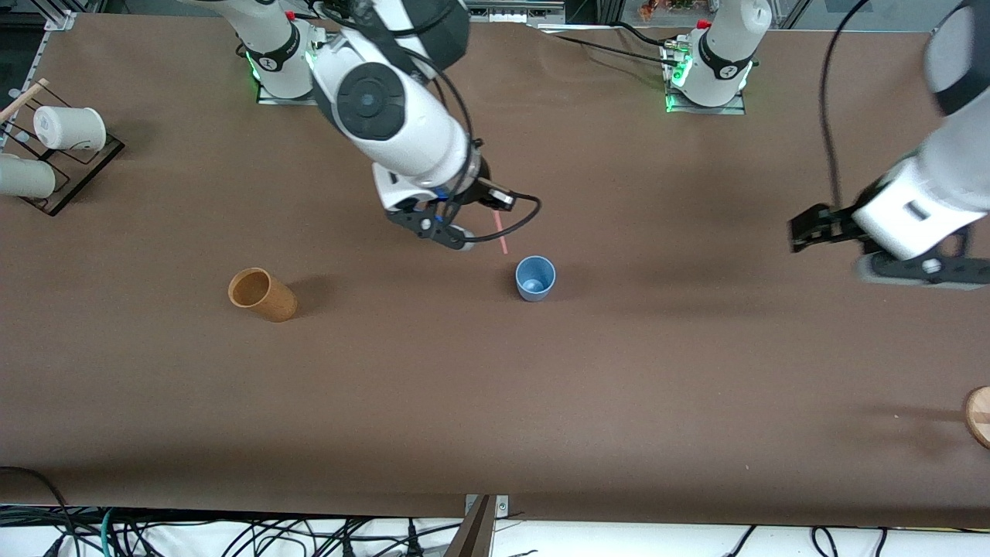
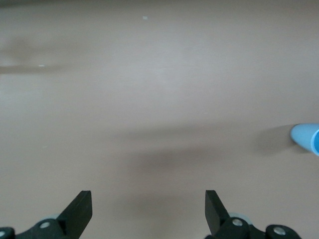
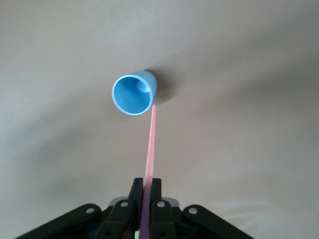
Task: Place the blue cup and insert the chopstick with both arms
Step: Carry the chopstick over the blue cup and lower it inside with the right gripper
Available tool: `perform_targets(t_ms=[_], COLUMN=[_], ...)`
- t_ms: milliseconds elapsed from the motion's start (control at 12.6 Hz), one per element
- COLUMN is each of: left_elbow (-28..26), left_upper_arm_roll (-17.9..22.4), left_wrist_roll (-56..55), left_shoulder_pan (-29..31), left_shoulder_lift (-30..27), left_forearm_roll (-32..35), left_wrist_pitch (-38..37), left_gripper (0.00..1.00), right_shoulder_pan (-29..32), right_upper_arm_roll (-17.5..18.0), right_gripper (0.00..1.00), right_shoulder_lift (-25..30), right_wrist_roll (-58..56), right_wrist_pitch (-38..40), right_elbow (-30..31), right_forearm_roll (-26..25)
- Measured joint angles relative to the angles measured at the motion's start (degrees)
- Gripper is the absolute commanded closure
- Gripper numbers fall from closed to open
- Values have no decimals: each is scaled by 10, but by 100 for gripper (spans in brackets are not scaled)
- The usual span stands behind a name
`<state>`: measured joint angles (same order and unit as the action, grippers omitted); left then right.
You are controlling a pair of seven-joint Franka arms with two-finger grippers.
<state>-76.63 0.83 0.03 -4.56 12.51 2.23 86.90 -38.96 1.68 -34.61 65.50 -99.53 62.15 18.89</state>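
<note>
The blue cup stands upright in the middle of the table, mouth up. My right gripper hangs just beside it, toward the right arm's end, and is shut on the pink chopstick. In the right wrist view the chopstick runs out from between the gripper's closed fingers, its tip close to the cup's rim. My left gripper is open over bare table toward the left arm's end, well apart from the cup. Nothing sits between its fingers, and the cup shows only at the frame's edge.
A tan-brown cup sits toward the right arm's end, about as near to the front camera as the blue cup. A black wire rack with white cups stands at that end. A round wooden piece lies at the left arm's end.
</note>
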Motion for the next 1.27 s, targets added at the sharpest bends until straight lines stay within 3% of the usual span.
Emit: perform_targets(t_ms=[317,476,1111,1190,1270], left_elbow=[-22,-30,-45,-45,-45], left_upper_arm_roll=[52,51,49,48,47], left_wrist_roll=[21,11,1,1,1], left_shoulder_pan=[16,15,14,14,13], left_shoulder_lift=[-42,-50,-55,-55,-55], left_forearm_roll=[-40,-70,-72,-72,-72], left_wrist_pitch=[-56,-61,-61,-61,-61], left_gripper=[0,0,0,0,0], right_shoulder_pan=[-31,-36,-37,-37,-37], right_upper_arm_roll=[-4,-4,-10,-11,-11], right_gripper=[88,88,87,81,63], right_shoulder_lift=[-37,-44,-49,-51,-55], right_wrist_roll=[24,26,27,27,27], right_wrist_pitch=[-35,-46,-73,-75,-80], right_elbow=[-6,-7,-9,-9,-9], right_forearm_roll=[-7,-8,-10,-11,-11])
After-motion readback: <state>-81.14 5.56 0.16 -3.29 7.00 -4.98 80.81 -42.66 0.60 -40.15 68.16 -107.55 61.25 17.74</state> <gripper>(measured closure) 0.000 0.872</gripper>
